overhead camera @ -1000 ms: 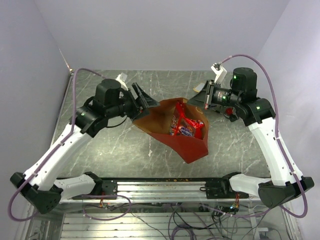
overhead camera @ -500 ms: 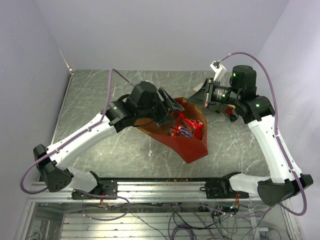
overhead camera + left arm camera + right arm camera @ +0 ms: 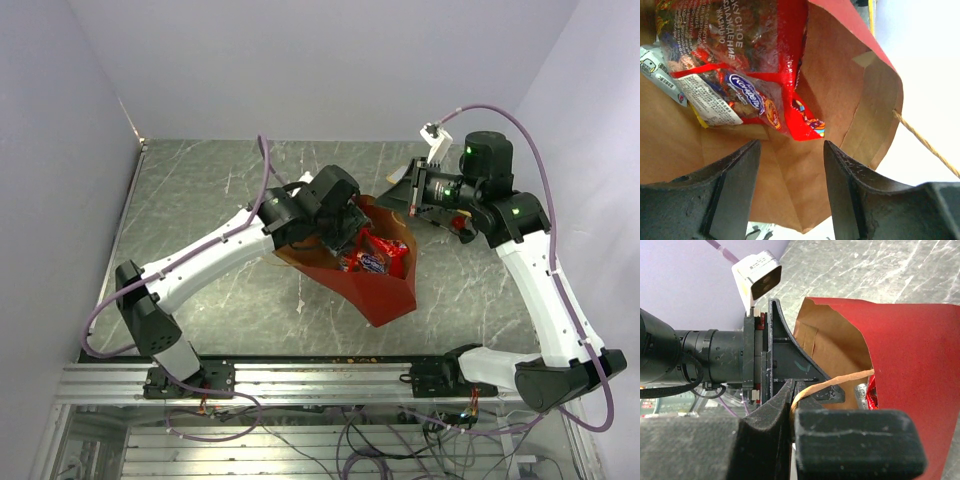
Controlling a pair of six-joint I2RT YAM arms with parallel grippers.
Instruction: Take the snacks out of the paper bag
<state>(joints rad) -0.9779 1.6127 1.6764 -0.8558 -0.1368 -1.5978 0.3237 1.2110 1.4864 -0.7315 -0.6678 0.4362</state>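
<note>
The paper bag (image 3: pixel 378 292) is held tilted mid-table with its mouth open upward. Its loop handle (image 3: pixel 840 380) is pinched in the closed right gripper (image 3: pixel 792 407) at 1 o'clock. The left gripper (image 3: pixel 790 147), jaws parted and empty, sits in the mouth at 10 o'clock, facing the red chip bag (image 3: pixel 750 40). That packet looks like light, crinkly, slippery film, probably best pinched at its near seam. Its Cyrillic print partly reads "…УСНОЕ …АЖДЕНИЕ"; the blue oval logo is unclear.

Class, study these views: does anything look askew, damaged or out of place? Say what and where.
The paper bag is askew: it is held tilted rather than upright, with the right hand shut on its loop handle. The snacks sit inside; none have spilled.
</note>
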